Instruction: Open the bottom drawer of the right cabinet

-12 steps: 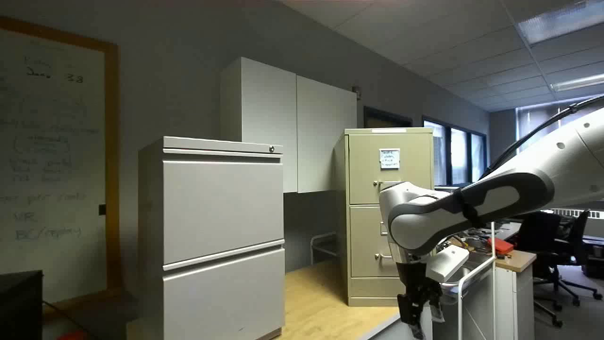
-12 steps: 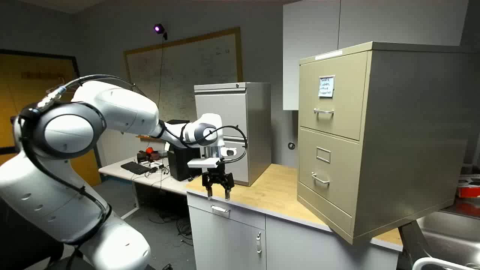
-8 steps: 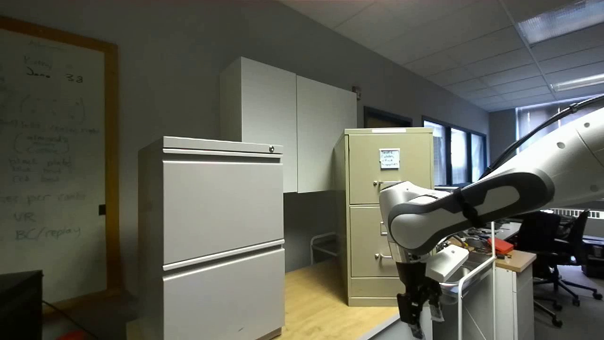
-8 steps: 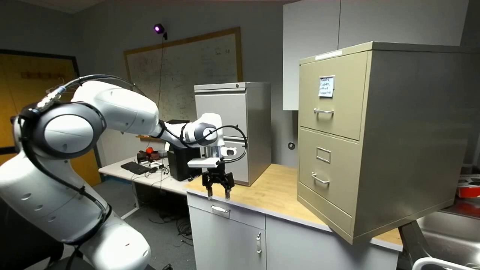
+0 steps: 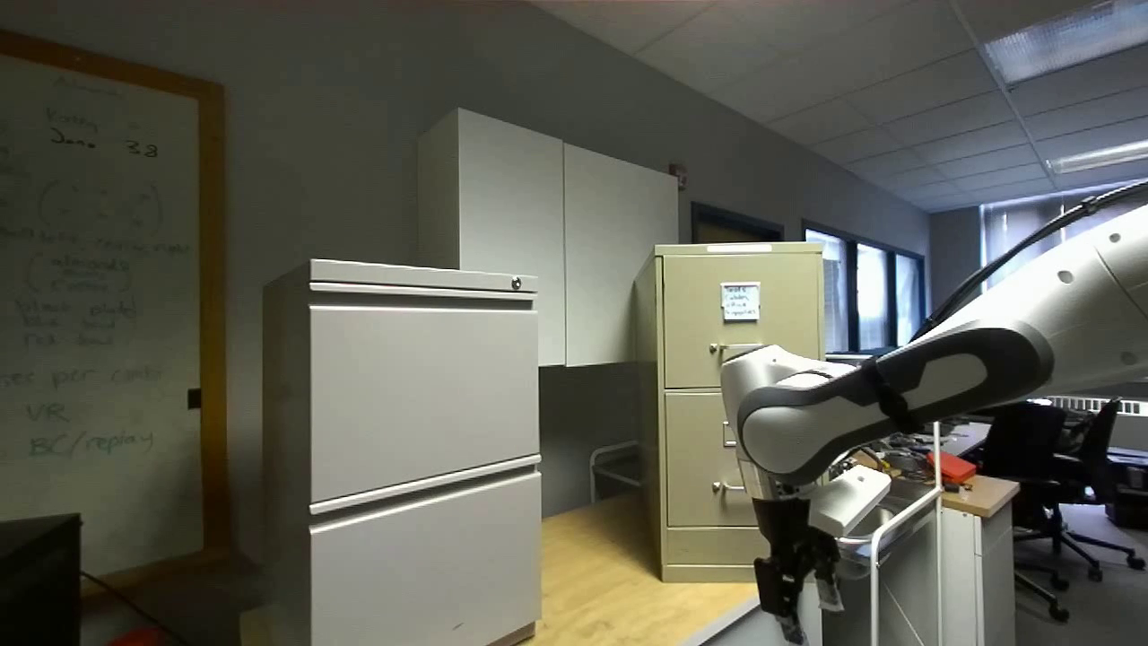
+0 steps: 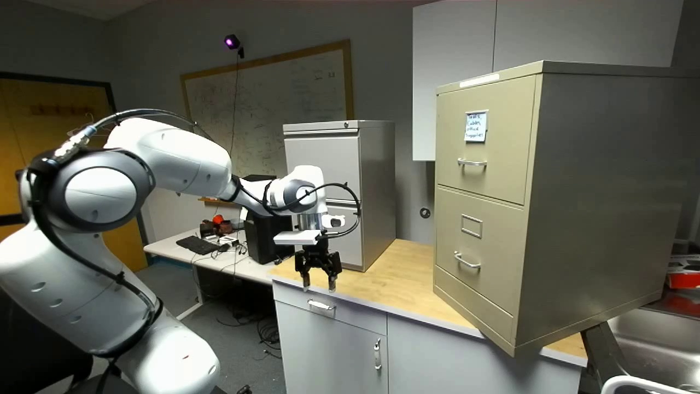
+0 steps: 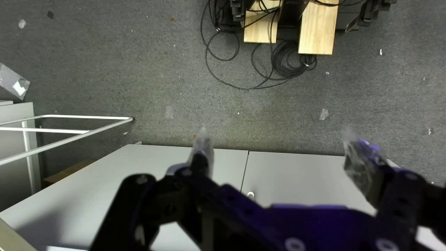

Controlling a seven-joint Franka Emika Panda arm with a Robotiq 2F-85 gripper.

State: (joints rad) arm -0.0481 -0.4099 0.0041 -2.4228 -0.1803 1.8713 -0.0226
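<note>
The right cabinet, tall and tan, stands on the wooden counter, also in an exterior view. Its bottom drawer is shut, with a small metal pull handle. The drawer and part of its handle also show in an exterior view, partly hidden by my arm. My gripper points down, open and empty, in front of the counter edge and apart from the cabinet. It also shows in an exterior view. In the wrist view my fingers are wide apart with nothing between them.
A pale grey cabinet stands on the counter beside the tan one. Grey cupboards with handles are below the counter. A white metal rail and the sink lie past the tan cabinet. White cupboards hang on the wall.
</note>
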